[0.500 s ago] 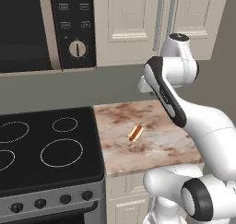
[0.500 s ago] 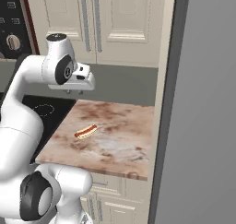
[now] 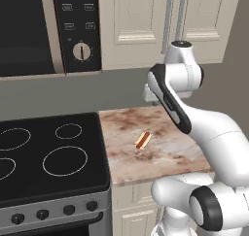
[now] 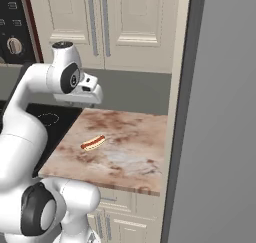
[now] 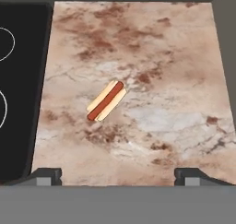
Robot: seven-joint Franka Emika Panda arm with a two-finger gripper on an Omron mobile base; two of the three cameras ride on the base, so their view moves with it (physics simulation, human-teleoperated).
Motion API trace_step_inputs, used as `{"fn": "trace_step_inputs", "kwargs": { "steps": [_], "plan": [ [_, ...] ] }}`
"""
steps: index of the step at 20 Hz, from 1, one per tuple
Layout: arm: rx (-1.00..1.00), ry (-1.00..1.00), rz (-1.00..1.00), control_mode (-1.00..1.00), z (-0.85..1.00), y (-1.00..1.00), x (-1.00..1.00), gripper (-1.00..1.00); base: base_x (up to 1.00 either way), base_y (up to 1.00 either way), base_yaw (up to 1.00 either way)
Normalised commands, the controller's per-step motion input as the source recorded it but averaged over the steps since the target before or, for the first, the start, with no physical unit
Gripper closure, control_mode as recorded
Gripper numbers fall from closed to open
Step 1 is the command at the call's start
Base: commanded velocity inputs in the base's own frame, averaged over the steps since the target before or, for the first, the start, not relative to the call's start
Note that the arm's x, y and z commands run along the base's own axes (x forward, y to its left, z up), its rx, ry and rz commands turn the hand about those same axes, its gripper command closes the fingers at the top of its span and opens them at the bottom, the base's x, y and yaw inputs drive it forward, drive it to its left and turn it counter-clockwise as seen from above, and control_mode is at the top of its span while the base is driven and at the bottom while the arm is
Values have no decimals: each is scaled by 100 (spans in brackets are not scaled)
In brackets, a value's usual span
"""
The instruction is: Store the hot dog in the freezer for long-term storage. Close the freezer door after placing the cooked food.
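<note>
The hot dog [image 3: 142, 140] [image 4: 93, 142] [image 5: 107, 100], a tan bun with a reddish-brown sausage, lies diagonally on the marbled counter [image 3: 170, 143] near its middle. My gripper [image 5: 118, 176] hangs well above it, pointing down, open and holding nothing, with the hot dog ahead of the fingertips [image 5: 45, 174] in the hand view. The hand [image 4: 86, 94] sits over the counter's front middle part. The freezer [image 4: 222, 117] shows as a tall plain grey face to the right of the counter. The freezer door is out of view.
A black cooktop [image 3: 48, 155] adjoins the counter on the left, under a microwave [image 3: 44, 26] with a dial. Cream panelled cupboards [image 4: 115, 27] hang above the counter. A cream side panel [image 4: 176, 117] separates the counter from the grey cabinet.
My hand has sunk slightly toward the counter. The hot dog has stayed in place.
</note>
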Motion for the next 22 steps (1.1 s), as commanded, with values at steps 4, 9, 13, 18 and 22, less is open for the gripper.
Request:
{"fn": "trace_step_inputs", "kwargs": {
  "steps": [4, 9, 13, 18, 22],
  "plan": [
    [1, 0, -26, -100, -61, 1, 0, -100, 0, 0, 0],
    [2, 0, -29, -100, -55, 1, 0, -100, 0, 0, 0],
    [0, 0, -28, -100, -63, 0, 0, -100, 0, 0, 0],
    [5, 4, -21, -100, -56, 6, 5, -100, 0, 0, 0],
    [7, 0, -17, -100, -38, 19, 1, -100, 0, 0, 0]
  ]
}}
